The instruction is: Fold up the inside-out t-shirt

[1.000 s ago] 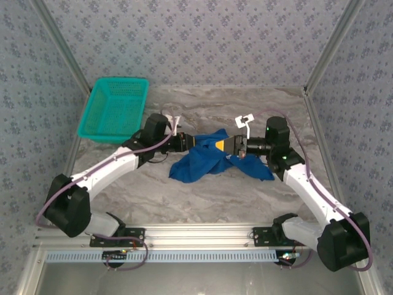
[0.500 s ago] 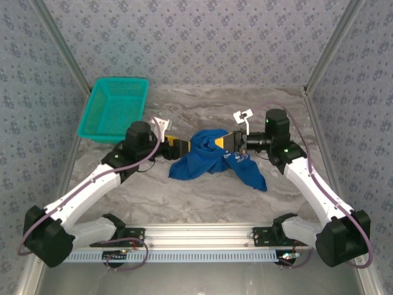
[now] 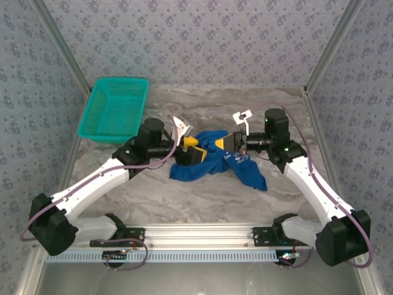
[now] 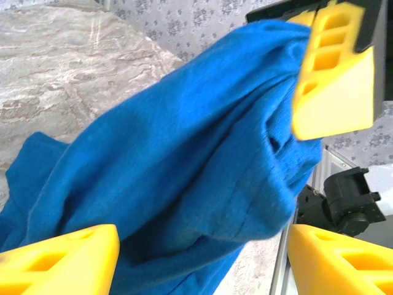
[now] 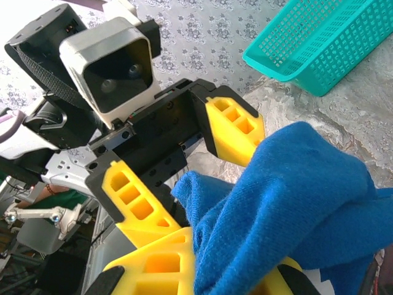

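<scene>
The inside-out t-shirt [image 3: 206,161] is a crumpled royal-blue heap at mid-table. My right gripper [image 3: 231,142] is shut on an upper fold of it and holds that fold off the surface; in the right wrist view the blue cloth [image 5: 295,203] bulges out from between my shut right gripper [image 5: 227,270]. My left gripper [image 3: 187,151] stands open at the shirt's left side. In the left wrist view its yellow fingers [image 4: 58,261] flank the hanging cloth [image 4: 184,153] without pinching it. The right wrist view shows the left gripper [image 5: 209,184] facing it, jaws wide apart.
A teal mesh basket [image 3: 115,109] sits at the back left of the marble table [image 3: 202,203], also in the right wrist view [image 5: 325,43]. Metal frame posts and patterned walls close in both sides. Bare table lies in front of the shirt.
My left gripper opened and let go of the shirt, drew back left, then returned to the shirt's left side. The right gripper kept its grip and the cloth sagged lower.
</scene>
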`<state>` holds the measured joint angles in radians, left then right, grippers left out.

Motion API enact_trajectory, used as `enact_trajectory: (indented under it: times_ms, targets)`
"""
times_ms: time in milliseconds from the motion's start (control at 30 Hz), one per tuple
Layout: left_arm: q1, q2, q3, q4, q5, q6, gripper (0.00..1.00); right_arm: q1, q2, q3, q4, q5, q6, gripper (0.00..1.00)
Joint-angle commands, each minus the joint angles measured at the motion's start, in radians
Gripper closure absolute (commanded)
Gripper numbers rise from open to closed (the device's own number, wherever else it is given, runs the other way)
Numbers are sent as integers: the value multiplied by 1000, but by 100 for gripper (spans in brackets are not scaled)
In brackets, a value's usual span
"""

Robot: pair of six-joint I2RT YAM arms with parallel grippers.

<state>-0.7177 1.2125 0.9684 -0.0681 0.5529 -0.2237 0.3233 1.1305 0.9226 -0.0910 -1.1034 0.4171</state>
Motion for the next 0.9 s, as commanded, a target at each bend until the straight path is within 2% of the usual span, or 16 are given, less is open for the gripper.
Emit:
enact_trajectory:
  times_ms: [0, 100, 300, 400, 500, 533, 633, 733, 867]
  targets:
    - [-9, 8, 41, 44, 39, 18, 32, -5, -6, 39, -21, -4, -31, 100]
    - [-9, 29, 56, 41, 13, 18, 43, -3, -6, 40, -27, -10, -35, 100]
    - [-12, 84, 103, 46, 55, 4, 80, 0, -8, 41, -62, -11, -59, 100]
    - [-9, 71, 118, 60, 60, -34, 99, -14, -3, 74, -226, 68, -151, 98]
    - [23, 24, 92, 192, 159, -213, 100, -87, 41, 156, -478, 457, -123, 81]
    - [36, 13, 81, 232, 174, -290, 100, -105, 66, 184, -550, 566, -99, 72]
    - [67, 5, 88, 225, 158, -408, 100, -103, 61, 170, -528, 645, -74, 64]
    - [85, 9, 105, 177, 108, -471, 100, -65, 14, 168, -515, 716, -108, 57]
    - [84, 12, 111, 175, 84, -505, 100, 47, -97, 113, -423, 684, -182, 50]
